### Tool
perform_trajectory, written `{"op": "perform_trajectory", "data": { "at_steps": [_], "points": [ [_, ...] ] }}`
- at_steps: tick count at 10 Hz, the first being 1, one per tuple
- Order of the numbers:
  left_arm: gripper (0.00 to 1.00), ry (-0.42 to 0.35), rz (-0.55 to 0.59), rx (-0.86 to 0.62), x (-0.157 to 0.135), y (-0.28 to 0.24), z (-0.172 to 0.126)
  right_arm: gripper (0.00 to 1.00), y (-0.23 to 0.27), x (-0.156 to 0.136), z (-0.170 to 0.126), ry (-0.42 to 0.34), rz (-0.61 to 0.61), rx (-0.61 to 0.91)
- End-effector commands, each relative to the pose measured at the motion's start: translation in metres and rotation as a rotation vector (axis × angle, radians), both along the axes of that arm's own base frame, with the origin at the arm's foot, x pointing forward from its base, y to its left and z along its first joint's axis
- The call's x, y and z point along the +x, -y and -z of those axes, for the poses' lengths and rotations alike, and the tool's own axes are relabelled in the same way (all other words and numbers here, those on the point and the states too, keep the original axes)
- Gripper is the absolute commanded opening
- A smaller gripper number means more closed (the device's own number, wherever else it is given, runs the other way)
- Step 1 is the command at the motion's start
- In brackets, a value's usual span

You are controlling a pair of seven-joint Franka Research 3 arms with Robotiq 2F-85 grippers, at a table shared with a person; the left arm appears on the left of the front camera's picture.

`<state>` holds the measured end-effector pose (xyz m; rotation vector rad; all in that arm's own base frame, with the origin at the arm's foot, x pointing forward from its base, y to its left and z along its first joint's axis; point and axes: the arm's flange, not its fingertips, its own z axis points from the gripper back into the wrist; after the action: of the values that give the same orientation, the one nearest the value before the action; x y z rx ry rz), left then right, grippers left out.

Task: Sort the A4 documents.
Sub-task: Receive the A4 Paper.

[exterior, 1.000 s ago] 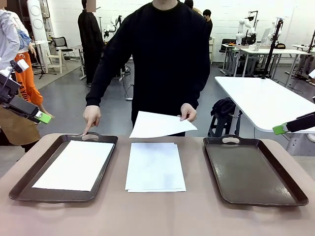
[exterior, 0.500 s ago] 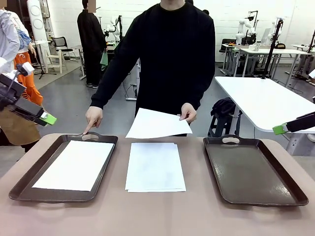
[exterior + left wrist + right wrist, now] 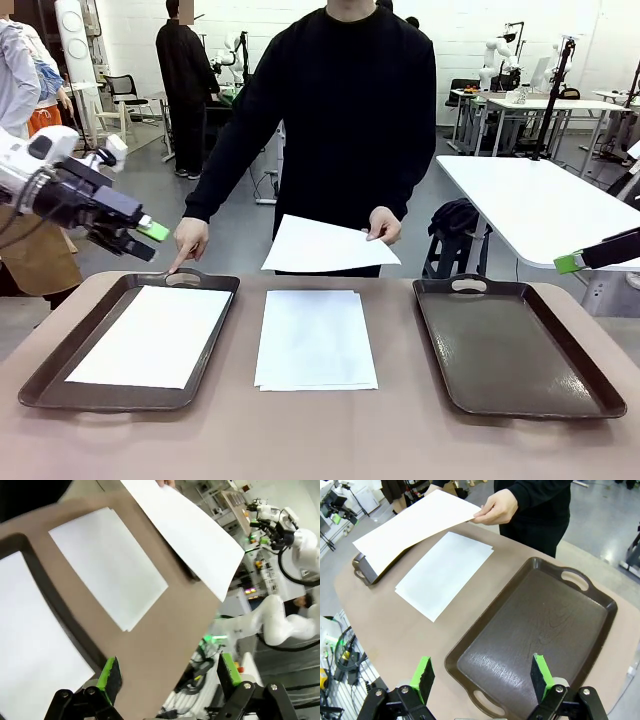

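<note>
Front view: we count two trays (image 3: 510, 350).
Left tray (image 3: 110, 398) holds one sheet (image 3: 150, 335); stack (image 3: 315, 340) between; hand (image 3: 383, 228) holds another sheet (image 3: 325, 250); left tool (image 3: 149, 241), right tool (image 3: 481, 670) gape.

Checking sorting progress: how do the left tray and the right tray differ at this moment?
The left tray holds one white sheet; the right tray is bare. The person's hand points a finger at the left tray's far handle; nothing points at the right tray. Both are dark brown, handled, and lie flat on either side of the paper stack.
</note>
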<state>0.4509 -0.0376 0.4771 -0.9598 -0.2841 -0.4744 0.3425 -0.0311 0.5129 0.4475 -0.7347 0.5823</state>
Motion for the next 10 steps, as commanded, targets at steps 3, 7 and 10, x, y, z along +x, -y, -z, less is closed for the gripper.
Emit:
{"op": "perform_trajectory", "data": {
  "at_steps": [3, 7, 10],
  "points": [
    [1.00, -0.273, -0.076, -0.152, 0.031, 0.025, 0.026, 1.00, 0.000, 0.001, 0.002, -0.003, -0.010, 0.018],
    [1.00, -0.319, -0.094, -0.253, 0.065, 0.058, 0.039, 1.00, 0.000, 0.001, 0.002, -0.003, -0.010, 0.018],
    [1.00, -0.366, -0.129, -0.279, 0.090, 0.078, 0.044, 1.00, 0.000, 0.001, 0.002, -0.003, -0.010, 0.018]
  ]
}}
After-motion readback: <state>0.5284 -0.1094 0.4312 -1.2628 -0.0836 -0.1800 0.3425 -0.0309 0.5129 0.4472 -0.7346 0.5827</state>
